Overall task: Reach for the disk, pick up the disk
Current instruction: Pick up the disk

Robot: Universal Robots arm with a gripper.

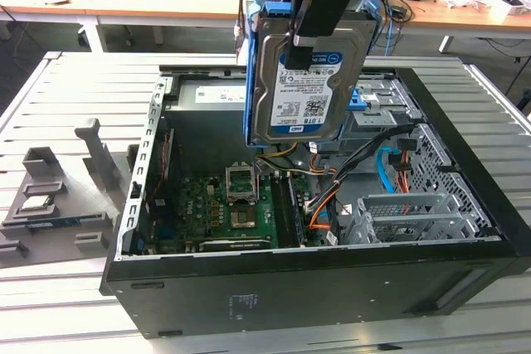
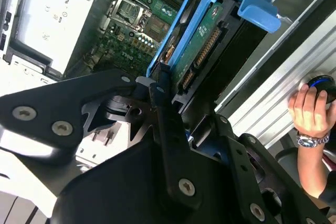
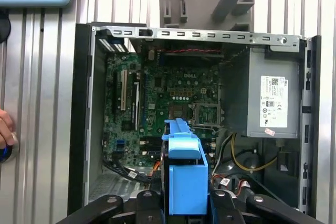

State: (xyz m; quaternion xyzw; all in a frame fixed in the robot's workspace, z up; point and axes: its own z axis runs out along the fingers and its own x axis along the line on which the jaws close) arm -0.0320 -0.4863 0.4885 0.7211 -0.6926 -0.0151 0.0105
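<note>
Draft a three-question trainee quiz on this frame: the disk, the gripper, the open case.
1. True or false: the disk lies flat inside the case.
2. What is the gripper shut on? A) a cable B) the disk C) the grey tray
3. In the second wrist view, what rests on the slatted table beside the case?

Key
1. False: it hangs upright above the open case, label facing the exterior view.
2. B
3. A person's hand wearing a wristwatch, over a dark rounded thing.
</note>
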